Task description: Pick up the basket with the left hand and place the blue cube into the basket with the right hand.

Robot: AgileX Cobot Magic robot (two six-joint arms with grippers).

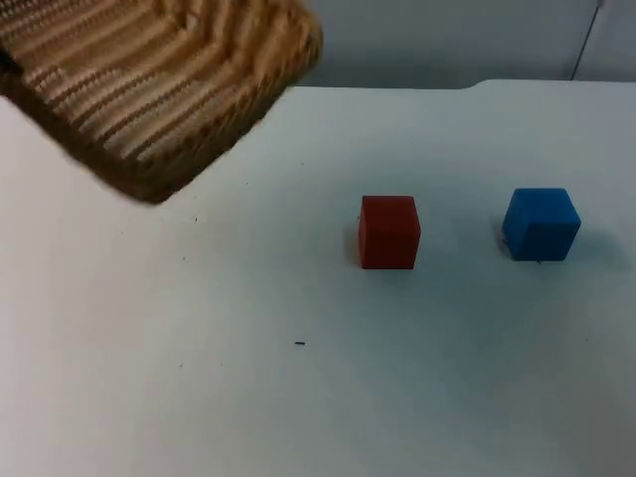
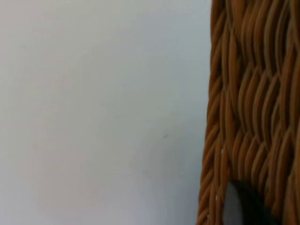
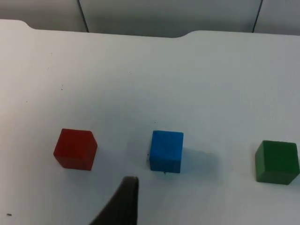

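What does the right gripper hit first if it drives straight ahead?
Probably the blue cube: it lies ahead of the right gripper's fingertip, slightly to one side. Height above the white table is considerable.

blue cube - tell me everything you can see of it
The blue cube is a plain, solid-coloured block with a matte surface and slightly softened edges, no markings. It rests flat on the white table, turned a little so one vertical edge faces the top camera. Nothing touches it. The red cube stands apart on one side, and in the right wrist view a green cube stands apart on the other. The right tool's black fingertip is short of the cube, not in contact.
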